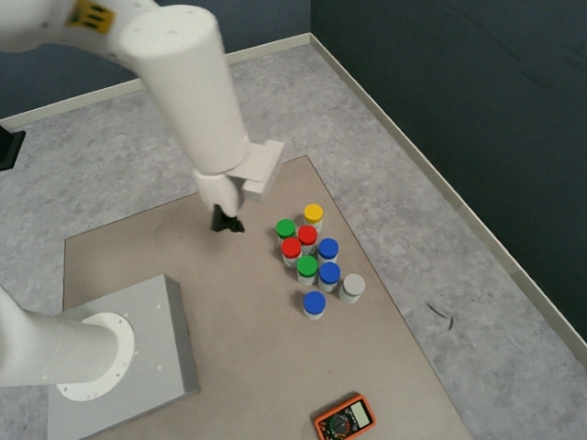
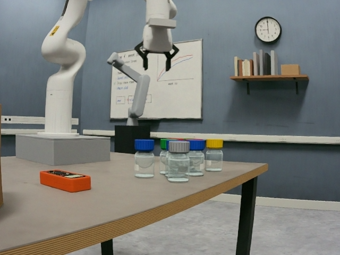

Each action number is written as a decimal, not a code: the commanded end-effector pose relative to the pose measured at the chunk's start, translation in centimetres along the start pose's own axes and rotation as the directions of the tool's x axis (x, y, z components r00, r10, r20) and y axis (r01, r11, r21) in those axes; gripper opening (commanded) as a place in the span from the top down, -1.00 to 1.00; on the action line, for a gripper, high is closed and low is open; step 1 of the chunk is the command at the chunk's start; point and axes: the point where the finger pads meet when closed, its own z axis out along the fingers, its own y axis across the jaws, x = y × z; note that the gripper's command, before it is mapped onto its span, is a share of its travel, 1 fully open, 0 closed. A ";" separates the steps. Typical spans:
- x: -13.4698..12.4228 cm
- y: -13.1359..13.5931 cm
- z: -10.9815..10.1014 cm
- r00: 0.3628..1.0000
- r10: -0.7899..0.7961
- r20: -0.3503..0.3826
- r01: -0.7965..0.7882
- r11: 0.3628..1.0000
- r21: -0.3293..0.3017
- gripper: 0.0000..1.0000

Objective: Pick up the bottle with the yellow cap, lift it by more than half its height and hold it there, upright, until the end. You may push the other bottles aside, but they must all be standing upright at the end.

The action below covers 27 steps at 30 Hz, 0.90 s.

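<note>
The bottle with the yellow cap (image 1: 313, 214) (image 2: 214, 155) stands upright at the far end of a tight cluster of clear bottles on the table (image 1: 246, 350) (image 2: 115, 192). Right beside it stand a red-capped bottle (image 1: 306, 236) and a green-capped bottle (image 1: 285, 229). My gripper (image 1: 227, 224) (image 2: 156, 65) is open and empty. It hangs high above the table, pointing down, to the left of the cluster and well apart from every bottle.
The cluster also holds another red-capped bottle (image 1: 291, 248), another green-capped one (image 1: 306, 267), three blue-capped ones (image 1: 327, 248) (image 1: 329, 274) (image 1: 314, 303) and a grey-capped one (image 1: 353, 286) (image 2: 178, 161). An orange multimeter (image 1: 344, 417) (image 2: 65, 180) lies near the front edge. The robot's grey base block (image 1: 156, 350) is at the left.
</note>
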 end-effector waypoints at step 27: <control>5.2 -2.1 1.1 1.000 0.020 0.002 -0.020 1.000 -0.004 -0.58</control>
